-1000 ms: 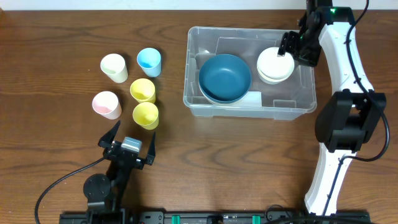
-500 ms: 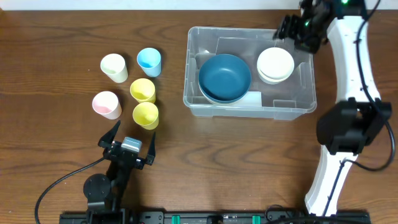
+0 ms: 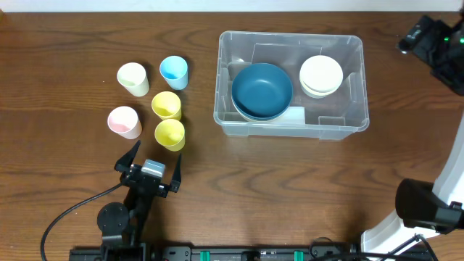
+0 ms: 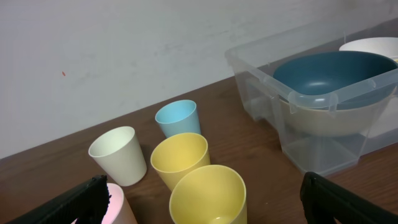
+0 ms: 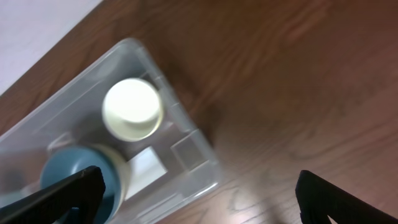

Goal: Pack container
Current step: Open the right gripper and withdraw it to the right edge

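Now my right gripper (image 5: 199, 177) is away from the container (image 3: 290, 35). One second ago it was low over the stack of white bowls (image 3: 321, 75), inside the right end. Since then it has gone up and out toward the far right corner of the table (image 3: 58, 210), and its own camera looks down on the container from high above. Its two fingers stand wide apart and nothing is between them, so the hand is released and empty.

The container stands where it was, on the far right half of the table. The white bowls have not moved with my hand; they rest inside, just beside the blue bowl (image 3: 262, 88). I judge that this placing is finished.

My left gripper (image 3: 156, 152) is also spread open and holds nothing. It waits near the front edge, in front of five cups that stand outside, left of the container: cream cup (image 3: 133, 77), blue cup (image 3: 174, 70), two yellow cups (image 3: 166, 105) and pink cup (image 3: 124, 122). I think they are what remains to pack.
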Action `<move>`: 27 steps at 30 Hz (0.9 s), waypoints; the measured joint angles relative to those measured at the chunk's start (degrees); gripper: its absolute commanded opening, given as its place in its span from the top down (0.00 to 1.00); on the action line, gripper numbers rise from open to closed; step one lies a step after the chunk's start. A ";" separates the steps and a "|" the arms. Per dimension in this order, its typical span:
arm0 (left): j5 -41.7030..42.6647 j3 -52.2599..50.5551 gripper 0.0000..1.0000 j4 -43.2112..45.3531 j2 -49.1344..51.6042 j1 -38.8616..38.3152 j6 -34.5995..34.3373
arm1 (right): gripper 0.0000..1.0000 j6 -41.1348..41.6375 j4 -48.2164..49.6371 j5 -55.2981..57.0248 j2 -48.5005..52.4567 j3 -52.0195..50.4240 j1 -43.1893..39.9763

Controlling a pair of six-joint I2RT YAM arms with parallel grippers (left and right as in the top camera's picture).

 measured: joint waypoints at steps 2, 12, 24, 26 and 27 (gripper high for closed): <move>0.00 0.00 0.02 0.00 0.00 0.00 0.00 | 0.01 0.00 0.02 0.35 0.00 -2.64 -1.90; 0.00 0.00 0.02 0.00 0.00 0.00 0.00 | 0.01 6.21 0.61 1.01 0.04 -22.03 -11.98; 0.00 0.00 0.02 0.00 0.00 0.00 0.00 | 0.01 10.82 4.17 1.11 0.04 -35.50 -15.10; 0.00 0.00 0.02 0.00 0.00 0.00 0.00 | 0.01 10.97 4.55 1.14 0.04 -36.70 -15.10; 0.00 0.00 0.02 0.00 0.00 0.00 0.00 | 0.01 10.99 4.59 1.14 0.04 -37.16 -15.10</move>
